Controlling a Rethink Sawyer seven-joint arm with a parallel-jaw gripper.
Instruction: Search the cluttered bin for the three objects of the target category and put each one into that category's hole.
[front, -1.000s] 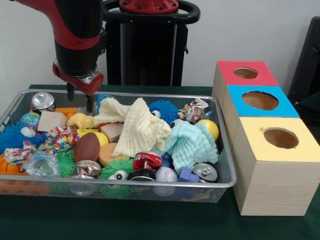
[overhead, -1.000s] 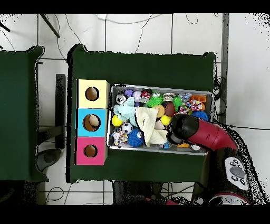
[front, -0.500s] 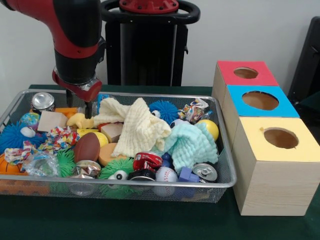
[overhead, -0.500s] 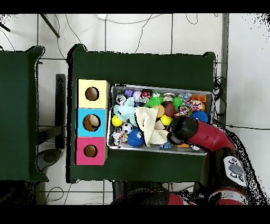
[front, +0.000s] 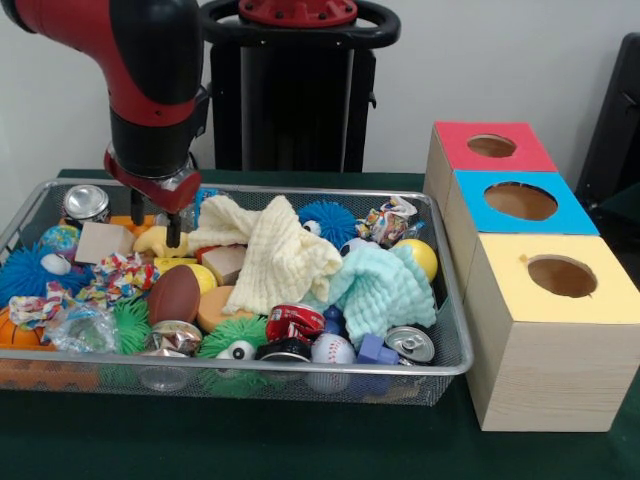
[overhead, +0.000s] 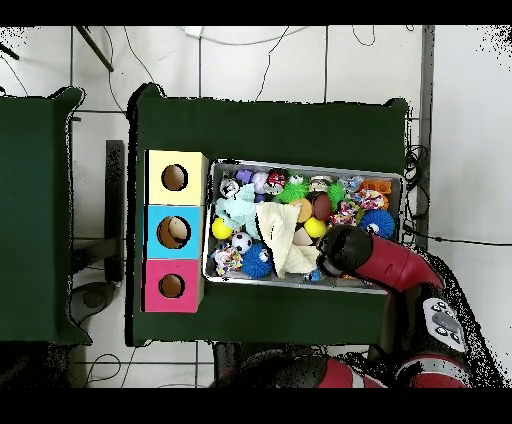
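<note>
The task looks to be at its searching stage. The silver wire-mesh bin (front: 455, 330) is still heaped with toys, cloths and cans, and nothing can be seen resting in the round holes of the three wooden boxes with red (front: 492, 146), blue (front: 521, 201) and yellow (front: 562, 276) tops, though their insides are mostly hidden, so an earlier deposit cannot be ruled out. Which category is wanted is not shown.

The red and black arm's gripper (front: 155, 220) hangs low over the bin's far corner on the front view's left. Its two dark fingers stand apart in a moderate opening and hold nothing; one tip is down at a small yellow duck-shaped toy (front: 160, 241), and whether it touches is hard to tell. Around that spot lie a silver drink can (front: 86, 203), a plain wooden block (front: 103, 241) and a pale yellow crumpled cloth (front: 268, 252).

Room there is tight: the bin's back rim and side wall are near, and neighbours crowd the duck on every side. Above the pile the way is open, and a carry to the boxes would cross the whole bin, over the mint green cloth (front: 380, 291) and the rim beside the yellow box. Green table (front: 250, 440) lies bare in front.
</note>
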